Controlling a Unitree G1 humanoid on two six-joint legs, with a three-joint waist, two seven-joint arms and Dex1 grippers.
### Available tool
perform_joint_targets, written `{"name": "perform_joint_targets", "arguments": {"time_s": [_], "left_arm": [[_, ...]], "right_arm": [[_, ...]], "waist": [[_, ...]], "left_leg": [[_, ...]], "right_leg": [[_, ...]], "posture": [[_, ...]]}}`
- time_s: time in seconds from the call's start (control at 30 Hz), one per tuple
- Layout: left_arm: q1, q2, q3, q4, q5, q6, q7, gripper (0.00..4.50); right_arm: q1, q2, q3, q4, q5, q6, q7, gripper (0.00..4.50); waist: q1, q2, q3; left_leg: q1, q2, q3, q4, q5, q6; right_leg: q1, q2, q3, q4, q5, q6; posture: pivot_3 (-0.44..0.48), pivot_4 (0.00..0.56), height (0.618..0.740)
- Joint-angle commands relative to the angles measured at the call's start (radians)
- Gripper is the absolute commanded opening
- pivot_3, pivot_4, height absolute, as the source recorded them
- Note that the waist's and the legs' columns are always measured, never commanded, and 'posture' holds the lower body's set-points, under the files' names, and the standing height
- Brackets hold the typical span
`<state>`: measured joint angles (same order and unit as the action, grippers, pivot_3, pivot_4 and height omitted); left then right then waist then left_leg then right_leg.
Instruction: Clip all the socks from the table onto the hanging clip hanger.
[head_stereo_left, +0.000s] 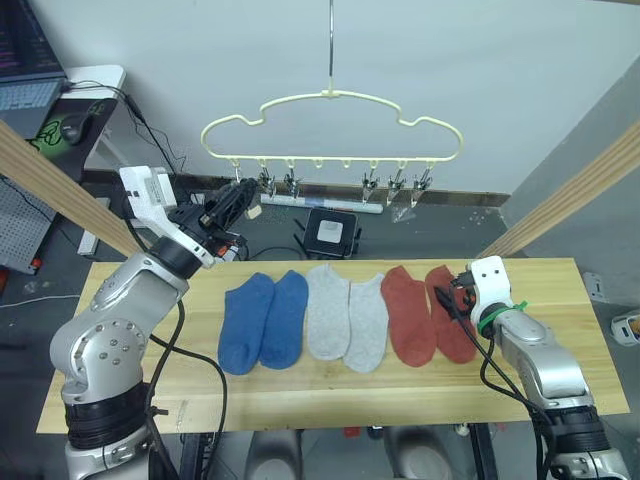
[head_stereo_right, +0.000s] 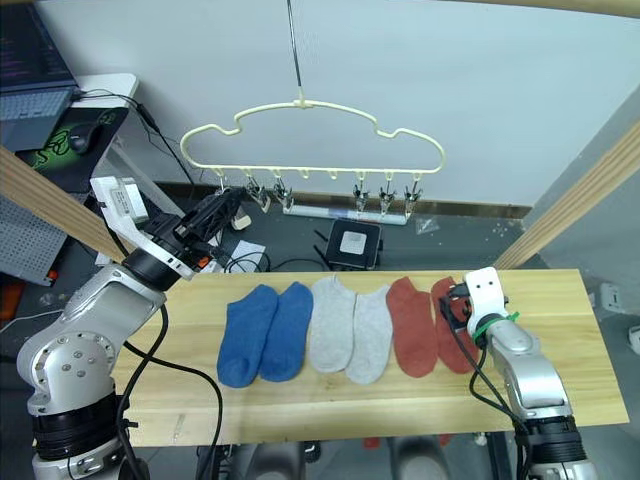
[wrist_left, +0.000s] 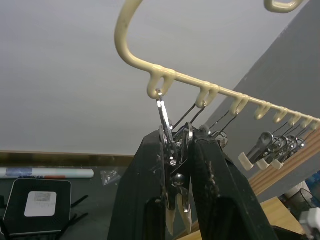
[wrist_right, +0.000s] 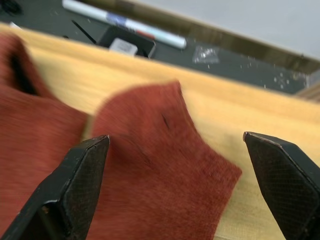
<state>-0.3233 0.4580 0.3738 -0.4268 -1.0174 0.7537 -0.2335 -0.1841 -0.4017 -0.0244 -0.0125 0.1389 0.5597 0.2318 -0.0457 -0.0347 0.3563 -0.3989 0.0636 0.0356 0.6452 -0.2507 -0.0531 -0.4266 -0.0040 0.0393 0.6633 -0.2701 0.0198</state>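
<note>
- Six socks lie side by side in a row on the wooden surface (head_stereo_left: 560, 330): two blue socks (head_stereo_left: 262, 320) on the robot's left, two light grey socks (head_stereo_left: 347, 317) in the middle, and two rust red socks (head_stereo_left: 430, 312) on the right.
- Each sock touches or slightly overlaps its neighbour; their openings point to the far edge of the surface.
- The clip hanger (head_stereo_left: 330, 125), a pale yellow cloud-shaped frame, hangs from a thin metal hook (head_stereo_left: 331, 45) above and behind the far edge of the surface, with silver clips (head_stereo_left: 395, 183) dangling from its lower bar.
- No sock hangs from any clip.
- The left gripper (wrist_left: 179, 165) is raised off the surface to the left end of the hanger; its jaws are pressed together on the leftmost clip (wrist_left: 170, 150), which hangs from the first loop of the frame.
- The right gripper (wrist_right: 177, 155) hovers low over the outermost rust red sock at the right end of the row, jaws spread wide, one finger over the sock and the other over bare wood.
- On the floor beyond the surface lie a dark box (head_stereo_left: 331, 232) and a white tube (head_stereo_left: 320, 204).
</note>
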Motion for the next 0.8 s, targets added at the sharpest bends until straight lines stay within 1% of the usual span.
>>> {"name": "perform_joint_targets", "arguments": {"time_s": [0.03,0.1,0.17,0.23,0.27,0.43,0.47,0.5,0.53,0.57,0.67,0.8], "left_arm": [[0.008,0.009,0.010,-0.045,-0.021,-0.007,0.009,0.37],[0.010,0.009,0.010,-0.047,-0.027,-0.006,0.013,0.37],[0.010,0.009,0.010,-0.048,-0.032,-0.005,0.015,0.37],[0.010,0.009,0.010,-0.046,-0.038,-0.004,0.016,0.37],[0.010,0.009,0.009,-0.044,-0.040,-0.005,0.015,0.37],[0.000,0.016,0.008,-0.029,-0.050,-0.005,0.011,0.37],[-0.003,0.017,0.008,-0.026,-0.051,-0.005,0.010,0.37],[-0.005,0.018,0.008,-0.022,-0.054,-0.004,0.010,0.37],[-0.008,0.019,0.010,-0.017,-0.062,-0.002,0.012,0.37],[-0.011,0.019,0.012,-0.012,-0.068,0.000,0.014,0.37],[-0.019,0.021,0.022,0.005,-0.091,0.007,0.020,0.37],[-0.028,0.034,0.029,0.022,-0.133,0.021,0.016,0.37]], "right_arm": [[-0.026,0.012,-0.033,0.083,0.004,-0.042,0.013,4.50],[-0.040,0.022,-0.048,0.117,0.010,-0.037,0.013,4.50],[-0.047,0.031,-0.062,0.129,0.019,-0.028,0.016,4.13],[-0.050,0.037,-0.072,0.134,0.022,-0.022,0.018,3.64],[-0.049,0.037,-0.072,0.131,0.020,-0.019,0.021,3.19],[-0.025,0.039,-0.069,0.094,0.024,-0.002,0.034,1.38],[-0.020,0.040,-0.069,0.087,0.024,0.000,0.034,1.09],[-0.015,0.040,-0.068,0.080,0.025,0.001,0.037,0.61],[-0.008,0.037,-0.066,0.068,0.025,0.001,0.043,0.26],[-0.001,0.033,-0.060,0.055,0.025,-0.004,0.053,0.00],[0.017,0.005,-0.029,-0.011,0.016,-0.030,0.104,0.00],[0.000,-0.096,0.087,-0.219,0.009,-0.086,0.276,0.00]], "waist": [[0.000,0.001,0.002],[0.001,0.001,0.003],[0.005,0.001,0.003],[0.010,0.001,0.003],[0.012,0.001,0.003],[0.014,0.001,0.003],[0.016,0.001,0.003],[0.016,0.001,0.003],[0.016,0.001,0.003],[0.016,0.001,0.003],[0.015,0.001,0.003],[0.010,0.002,0.003]], "left_leg": [[0.000,0.000,0.000,0.000,0.000,0.000],[0.000,0.000,0.001,0.000,0.000,-0.001],[0.000,0.000,0.001,0.000,0.000,-0.001],[0.000,0.000,0.000,0.000,0.000,-0.003],[0.000,0.000,0.000,0.000,0.000,-0.003],[0.000,0.000,0.000,0.000,0.000,-0.004],[0.000,0.000,0.000,0.000,0.000,-0.004],[0.000,0.000,0.000,0.000,0.000,-0.004],[0.000,0.000,0.000,0.000,0.000,-0.004],[0.000,0.000,0.000,0.000,0.000,-0.004],[0.000,0.000,0.000,0.000,0.000,-0.005],[-0.001,-0.001,0.000,0.000,-0.001,-0.005]], "right_leg": [[0.000,0.000,0.000,0.000,0.000,0.000],[0.000,0.000,0.001,0.000,0.000,0.000],[0.000,0.000,0.000,0.000,0.000,0.000],[0.000,0.000,0.000,0.000,0.000,0.000],[0.000,0.000,0.000,0.000,0.000,0.000],[0.000,-0.001,0.001,0.000,0.000,0.001],[0.000,-0.001,0.000,0.000,0.000,0.001],[0.000,-0.001,0.000,0.000,0.000,0.001],[0.000,-0.001,0.000,0.000,0.000,0.001],[0.000,-0.001,0.000,0.000,0.000,0.002],[0.000,-0.001,0.000,-0.001,0.000,0.002],[-0.002,-0.001,0.001,0.000,-0.001,0.003]], "posture": [[-0.043,0.412,0.735],[-0.041,0.413,0.735],[-0.041,0.413,0.735],[-0.044,0.410,0.735],[-0.044,0.410,0.735],[-0.052,0.404,0.735],[-0.052,0.403,0.735],[-0.052,0.402,0.735],[-0.053,0.400,0.735],[-0.054,0.397,0.735],[-0.059,0.388,0.735],[-0.069,0.376,0.735]]}}
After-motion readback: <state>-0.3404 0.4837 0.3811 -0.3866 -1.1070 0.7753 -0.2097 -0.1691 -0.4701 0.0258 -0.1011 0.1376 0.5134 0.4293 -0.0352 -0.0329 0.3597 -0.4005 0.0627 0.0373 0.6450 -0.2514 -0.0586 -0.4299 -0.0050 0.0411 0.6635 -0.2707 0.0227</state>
